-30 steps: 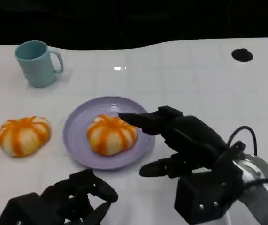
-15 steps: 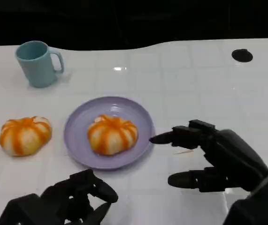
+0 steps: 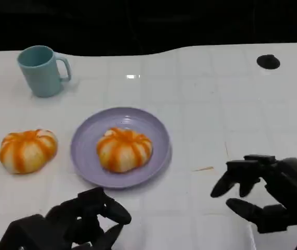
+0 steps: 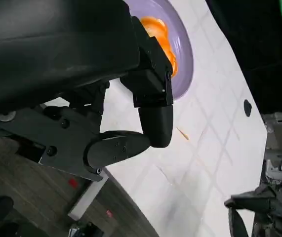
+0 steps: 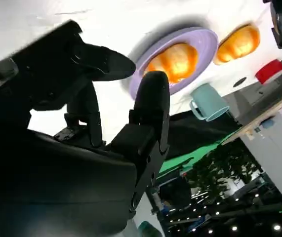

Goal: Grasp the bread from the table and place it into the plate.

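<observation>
**One bread on the plate, one bread on the desk**

A round purple plate (image 3: 86, 156) is seen in the middle of the white desk (image 3: 216, 104). A round bread with orange stripes (image 3: 124, 149) is lying in the plate. The plate and this bread are also seen in the right wrist view, past the black fingers (image 5: 153, 106).

A second bread with orange stripes (image 3: 27, 150) is lying on the desk, just beside the plate, on the robot's left. It is not touched by the plate or by any hand.

A light blue mug (image 3: 40, 70) is standing upright at the far left of the desk, well apart from the plate. Its handle is turned toward the robot's right. A small black round spot (image 3: 268, 61) is seen at the far right of the desk. A thin little crumb or stick (image 3: 204, 169) is lying on the desk between the plate and the right hand.

The right hand (image 3: 273, 195) is held low at the robot's right, well apart from the plate. Its fingers are nearly together and bent a little, and nothing is held in them.

The left hand (image 3: 80, 221) is seen at the near edge of the desk, below the plate. Its fingers are curled in, and nothing is held in it. No bread is touched by it.
</observation>
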